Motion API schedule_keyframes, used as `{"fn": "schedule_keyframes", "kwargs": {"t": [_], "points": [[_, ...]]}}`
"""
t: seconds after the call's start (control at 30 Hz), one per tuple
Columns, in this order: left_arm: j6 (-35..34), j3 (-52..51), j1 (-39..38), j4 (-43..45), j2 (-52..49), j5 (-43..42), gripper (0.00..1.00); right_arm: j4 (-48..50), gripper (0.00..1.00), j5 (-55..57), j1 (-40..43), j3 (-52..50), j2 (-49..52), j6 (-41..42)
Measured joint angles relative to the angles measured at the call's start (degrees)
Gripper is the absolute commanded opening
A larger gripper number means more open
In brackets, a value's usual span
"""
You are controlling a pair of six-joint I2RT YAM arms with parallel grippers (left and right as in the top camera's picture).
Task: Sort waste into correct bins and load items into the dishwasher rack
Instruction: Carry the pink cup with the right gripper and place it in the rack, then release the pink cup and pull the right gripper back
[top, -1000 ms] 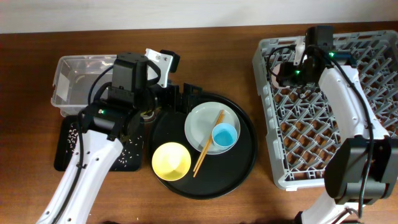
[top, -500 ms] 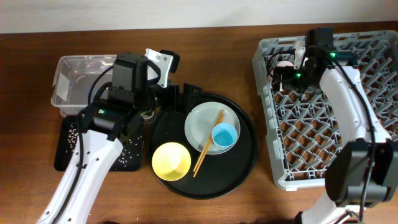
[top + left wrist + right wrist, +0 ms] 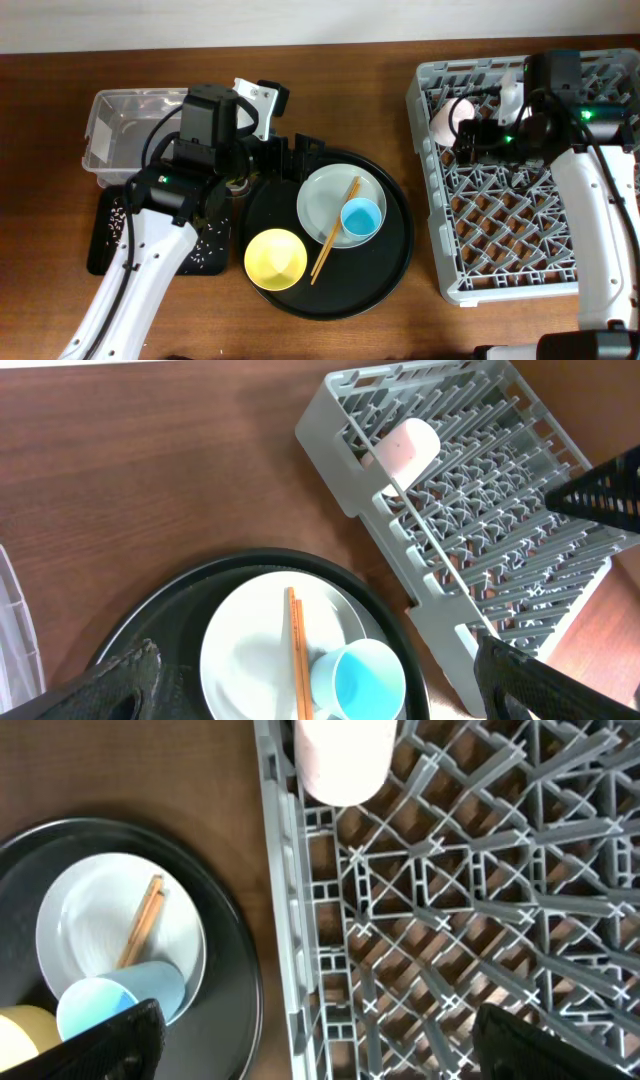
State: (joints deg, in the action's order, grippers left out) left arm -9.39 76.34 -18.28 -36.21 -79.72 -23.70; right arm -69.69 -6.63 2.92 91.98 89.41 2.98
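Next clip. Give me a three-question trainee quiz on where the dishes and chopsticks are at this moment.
1. True or false: the pink cup lies inside the dishwasher rack.
2. How many dishes are on the round black tray?
3. The chopsticks rest across: A) the clear box, B) the plate, C) the table.
Key: 1 true; 2 three: plate, blue cup, yellow bowl; 3 B.
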Motion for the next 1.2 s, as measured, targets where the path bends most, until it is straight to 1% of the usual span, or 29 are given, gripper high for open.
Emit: {"fn": "schedule_keyframes", "kwargs": {"t": [0.03, 0.07, 0.1, 0.27, 0.37, 0.47, 0.6, 0.8, 0.93, 1.03, 1.1, 1.13, 1.2], "points": [[0.0, 0.0, 0.0, 0.0, 0.0, 0.0, 0.99, 1.6, 0.61, -0.4, 0.0, 0.0, 0.0, 0.0], [0.0, 0.0, 0.0, 0.0, 0.0, 0.0, 0.99, 3.7, 0.15, -1.1, 0.0, 0.0, 0.0, 0.2], [0.0, 0.0, 0.0, 0.0, 0.0, 0.0, 0.99, 6.0, 0.04, -2.1, 0.0, 0.0, 0.0, 0.1], [0.0, 0.0, 0.0, 0.0, 0.0, 0.0, 0.99, 15.8, 0.04, -4.0, 0.0, 0.0, 0.5, 0.2], [0.0, 0.0, 0.0, 0.0, 0.0, 0.0, 0.99, 21.6, 0.04, -4.1, 0.0, 0.0, 2.6, 0.2], [0.0, 0.0, 0.0, 0.0, 0.0, 0.0, 0.99, 25.1, 0.04, -3.2, 0.0, 0.0, 6.4, 0.2], [0.0, 0.0, 0.0, 0.0, 0.0, 0.0, 0.99, 27.1, 0.04, -1.1, 0.0, 0.0, 12.4, 0.2], [0.0, 0.0, 0.0, 0.0, 0.0, 0.0, 0.99, 27.5, 0.04, -0.3, 0.0, 0.1, 22.9, 0.2], [0.0, 0.0, 0.0, 0.0, 0.0, 0.0, 0.99, 27.2, 0.04, -0.3, 0.0, 0.6, 23.7, 0.2], [0.0, 0.0, 0.0, 0.0, 0.0, 0.0, 0.99, 26.6, 0.08, -0.3, 0.0, 0.9, 23.7, 0.2], [0.0, 0.0, 0.0, 0.0, 0.0, 0.0, 0.99, 24.1, 0.12, -0.2, 0.0, 1.9, 23.6, 0.2], [0.0, 0.0, 0.0, 0.0, 0.0, 0.0, 0.99, 22.7, 0.12, -0.1, 0.0, 2.5, 23.2, 0.3], [0.0, 0.0, 0.0, 0.0, 0.0, 0.0, 0.99, 16.3, 0.12, 0.1, 0.0, 4.9, 21.7, 0.1]]}}
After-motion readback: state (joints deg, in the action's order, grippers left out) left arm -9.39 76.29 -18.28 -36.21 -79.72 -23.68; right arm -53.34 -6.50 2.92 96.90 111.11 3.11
